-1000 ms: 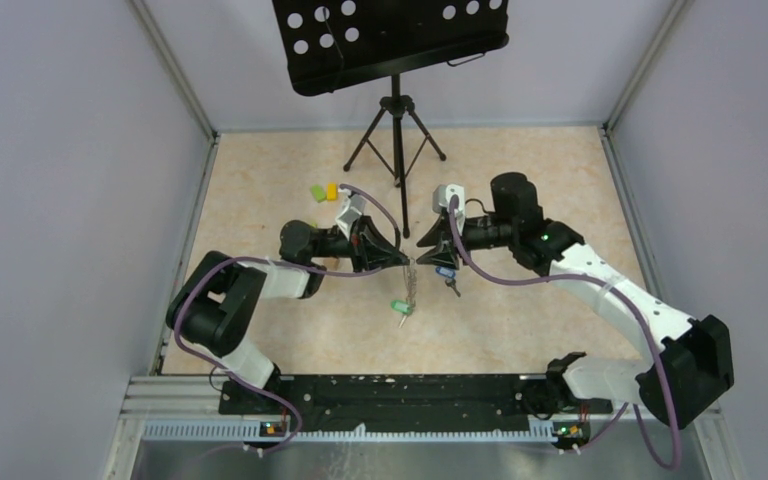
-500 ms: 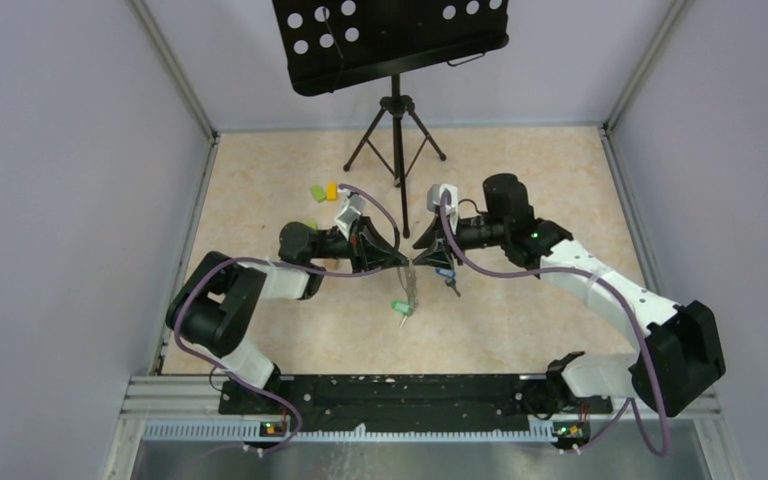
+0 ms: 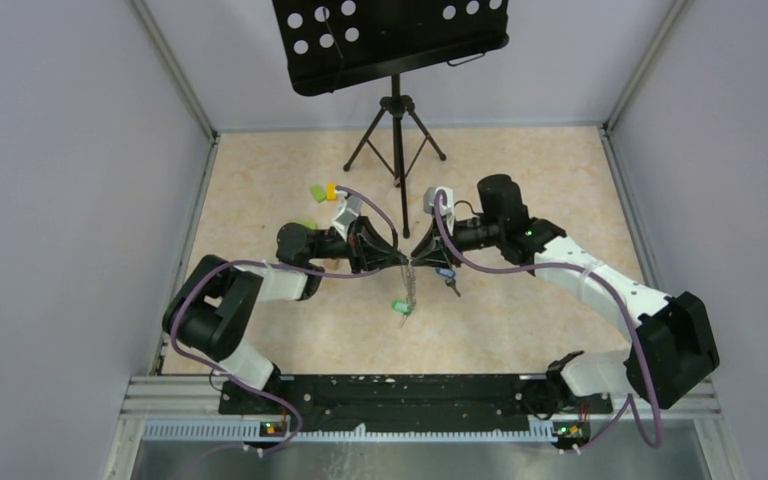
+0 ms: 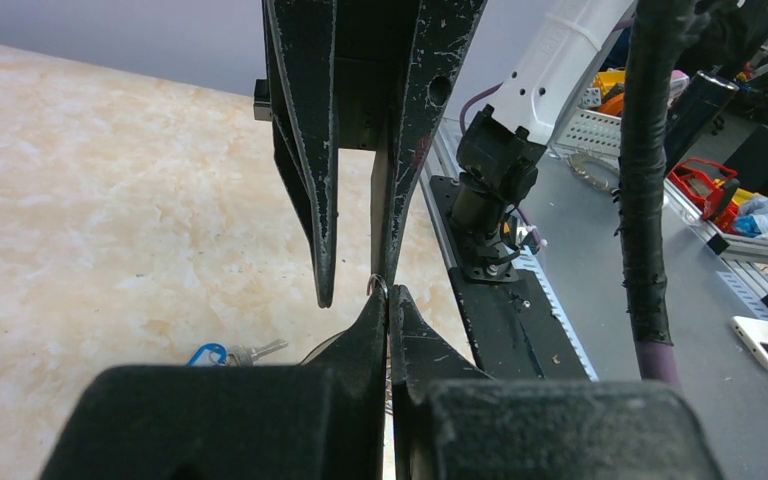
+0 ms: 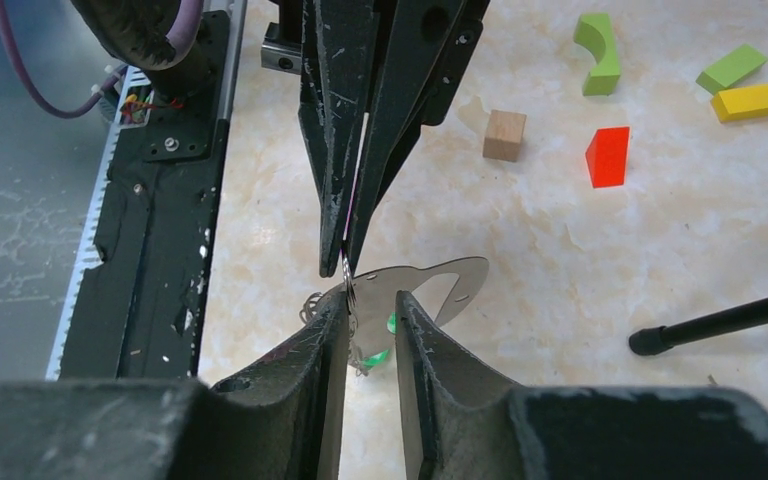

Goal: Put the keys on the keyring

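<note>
Your left claw (image 4: 388,292), pressed together, pinches the keyring (image 5: 348,285); your right claw (image 5: 370,300), slightly spread, straddles it, tip to tip. The green-tagged key (image 3: 398,307) is at six o'clock from them.

Overhead fixed view, plus two wrist views facing each other

The top camera sat high above and behind the base rail (image 3: 400,392), looking down and forward across the whole table (image 3: 260,180) from far off. The left wrist camera looked very closely along the left gripper (image 4: 389,293) at the right gripper (image 4: 355,290). The right wrist camera looked back the opposite way, equally close. Both wrist views shared the meeting fingertips and the keyring (image 5: 348,276), a spot the overhead view showed at mid-table.
</note>
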`<state>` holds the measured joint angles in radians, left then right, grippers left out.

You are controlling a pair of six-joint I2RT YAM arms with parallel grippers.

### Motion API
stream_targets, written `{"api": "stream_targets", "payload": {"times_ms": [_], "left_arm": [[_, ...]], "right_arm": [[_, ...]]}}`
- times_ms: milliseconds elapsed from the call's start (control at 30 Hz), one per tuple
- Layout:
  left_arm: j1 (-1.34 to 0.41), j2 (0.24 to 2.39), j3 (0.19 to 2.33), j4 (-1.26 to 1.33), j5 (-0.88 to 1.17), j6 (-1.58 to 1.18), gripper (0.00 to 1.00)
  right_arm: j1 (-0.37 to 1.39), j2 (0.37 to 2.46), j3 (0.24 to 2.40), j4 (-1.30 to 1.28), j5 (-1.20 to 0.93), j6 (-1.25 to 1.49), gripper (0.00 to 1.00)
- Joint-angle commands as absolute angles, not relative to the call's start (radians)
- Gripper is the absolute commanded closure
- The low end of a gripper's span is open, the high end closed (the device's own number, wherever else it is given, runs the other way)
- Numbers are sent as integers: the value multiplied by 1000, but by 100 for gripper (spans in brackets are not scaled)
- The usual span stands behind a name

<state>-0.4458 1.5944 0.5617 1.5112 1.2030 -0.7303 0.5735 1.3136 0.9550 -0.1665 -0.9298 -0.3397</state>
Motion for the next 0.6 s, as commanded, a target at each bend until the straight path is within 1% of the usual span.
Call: {"api": "stream_targets", "payload": {"times_ms": [0, 200, 433, 500, 567], "left_arm": [[-443, 1571, 558, 1713, 1192, -719, 100], [-444, 1574, 560, 1715, 1187, -716, 100], [-444, 1578, 559, 1718, 1186, -716, 100], [-444, 1578, 560, 1718, 1185, -715, 100], [-444, 1577, 559, 1718, 1187, -712, 100]], "right_arm": [[568, 1317, 957, -141, -981, -357, 79], [571, 1319, 952, -143, -1008, -360, 85], [572, 1321, 958, -150, -1021, -367, 96], [574, 1320, 958, -153, -1022, -367, 100], [575, 1318, 962, -157, -1013, -368, 100]]}}
